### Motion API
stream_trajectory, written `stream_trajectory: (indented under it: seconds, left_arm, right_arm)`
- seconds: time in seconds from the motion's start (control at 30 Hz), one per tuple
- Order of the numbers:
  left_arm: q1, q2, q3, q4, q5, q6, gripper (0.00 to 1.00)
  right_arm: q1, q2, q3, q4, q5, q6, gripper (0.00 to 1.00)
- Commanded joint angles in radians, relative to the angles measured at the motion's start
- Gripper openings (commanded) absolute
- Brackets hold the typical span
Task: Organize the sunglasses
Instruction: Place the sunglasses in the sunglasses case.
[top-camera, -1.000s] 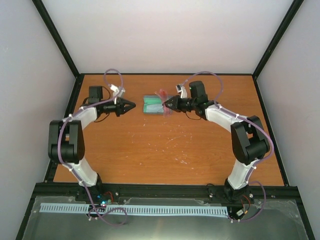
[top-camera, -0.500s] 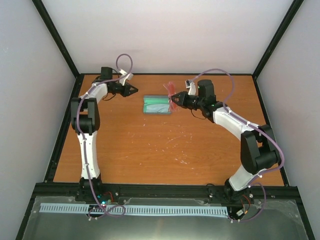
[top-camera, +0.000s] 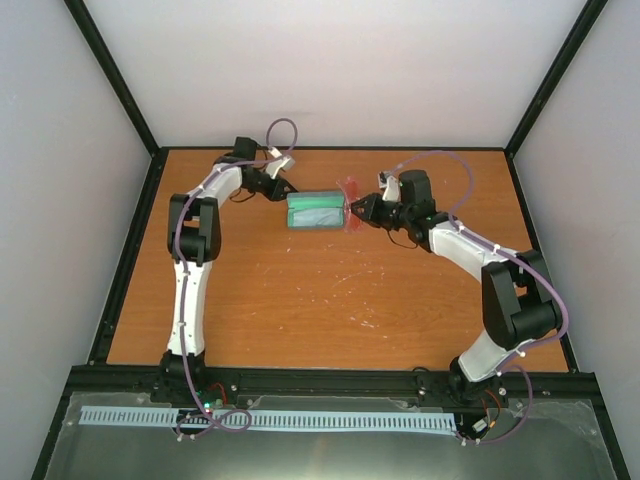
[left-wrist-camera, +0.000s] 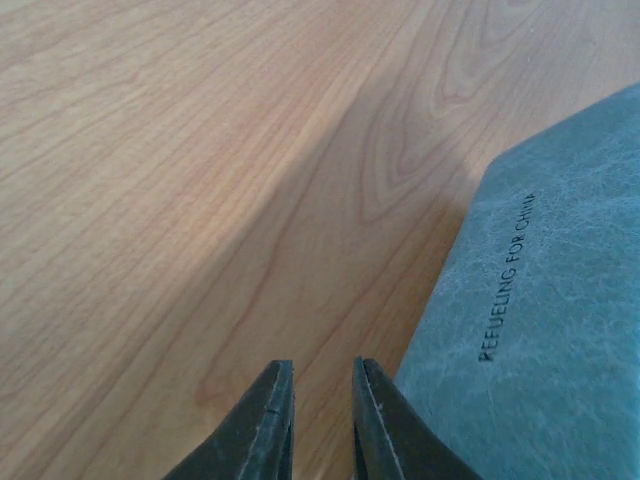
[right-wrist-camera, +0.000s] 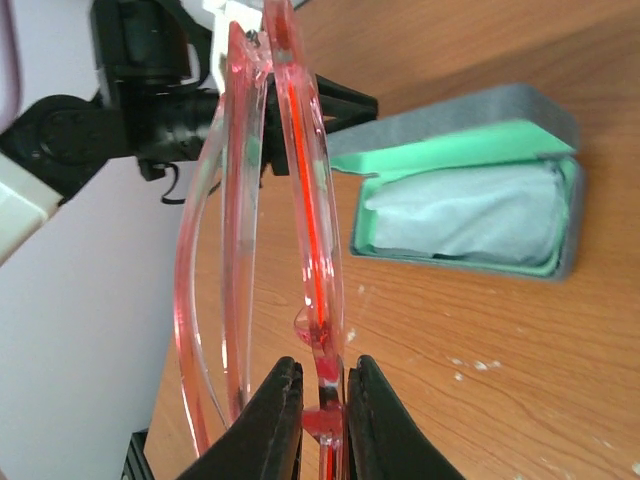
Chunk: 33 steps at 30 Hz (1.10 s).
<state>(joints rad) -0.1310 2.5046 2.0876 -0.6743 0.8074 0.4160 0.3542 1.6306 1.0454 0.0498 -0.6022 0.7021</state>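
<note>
Right fingers (right-wrist-camera: 278, 405) pinched thin red-pink sunglasses (right-wrist-camera: 305, 230) beside the oblong grey-blue case (right-wrist-camera: 480, 108). Left fingers (left-wrist-camera: 262, 425), nearly closed, held nothing.

We count one pair of sunglasses (right-wrist-camera: 305, 230), one case (right-wrist-camera: 480, 110), one cloth (right-wrist-camera: 470, 215) and one table (top-camera: 330, 290) — and two hands, the left hand (left-wrist-camera: 320, 365) and the right hand (right-wrist-camera: 325, 362), each with two fingers (left-wrist-camera: 265, 420).

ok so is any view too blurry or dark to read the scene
Left wrist: sharp, print on the case legible, a broad diagonal shadow over the table. Right wrist: the sunglasses sit close to the lens and look soft. Top external: evenly lit but coarse, the sunglasses a small pink smear.
</note>
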Motion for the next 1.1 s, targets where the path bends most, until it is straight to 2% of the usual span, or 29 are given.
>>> stream_trajectory:
  seconds: [0.0,0.3,0.4,0.63,1.07]
  left_arm:
    - [-0.016,0.031,0.016,-0.040,-0.014,0.031,0.20]
    - [-0.037,-0.044,-0.156,0.013,0.027,0.013,0.19]
    - [-0.049,-0.051,-0.173,0.006,0.036,0.014,0.18]
    - [-0.071,-0.096,-0.251,0.029,0.082,-0.012,0.18]
    - [-0.094,-0.169,-0.368,0.091,0.101,-0.034,0.18]
  right_arm:
    - [-0.031,-0.037,-0.053,0.036,0.047,0.046,0.10]
    - [-0.049,0.024,-0.072,0.124,0.069,0.127,0.11]
    - [-0.048,0.067,-0.064,0.170,0.050,0.161,0.10]
    - [-0.033,0.133,-0.031,0.158,0.057,0.168,0.11]
    - [-0.001,0.296,0.032,0.286,0.043,0.267,0.11]
